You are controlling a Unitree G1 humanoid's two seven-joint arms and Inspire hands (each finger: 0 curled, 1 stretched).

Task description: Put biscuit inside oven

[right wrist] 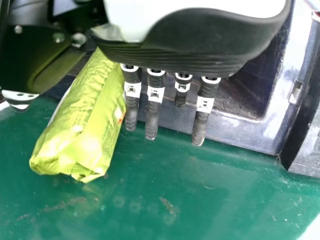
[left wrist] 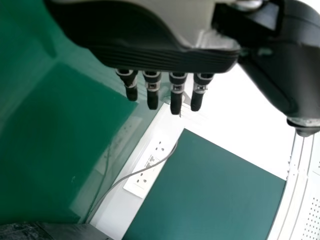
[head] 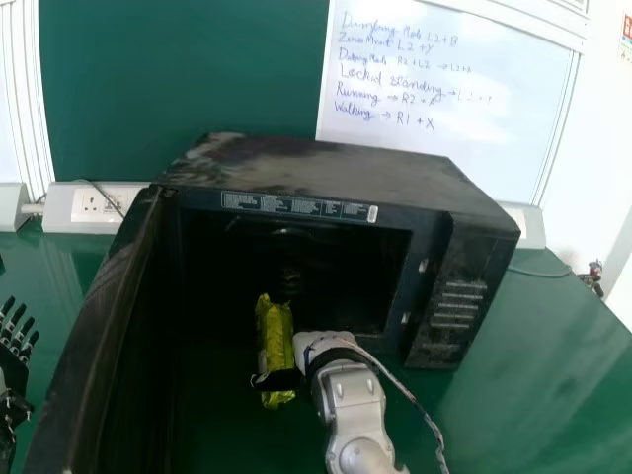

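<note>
Two hands: left hand [head: 12, 380] at head view's left edge, fingers loosely extended, wide; right hand [head: 321, 348] holding green-yellow biscuit packet [head: 275, 341], thumb across it. Packet points at oven [head: 326, 163], far end near its mouth (past the rim or not, can't tell). Oven door [head: 99, 296] open, left side. Farther back: wall sockets [head: 97, 202], whiteboard [head: 474, 148] with handwriting.

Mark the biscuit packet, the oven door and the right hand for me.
Biscuit packet [right wrist: 82, 125]: right wrist view, middle of its wrapper.
Oven door [head: 106, 301]: head view, its frame.
Right hand [right wrist: 195, 45]: right wrist view, its palm, above the fingers.
</note>
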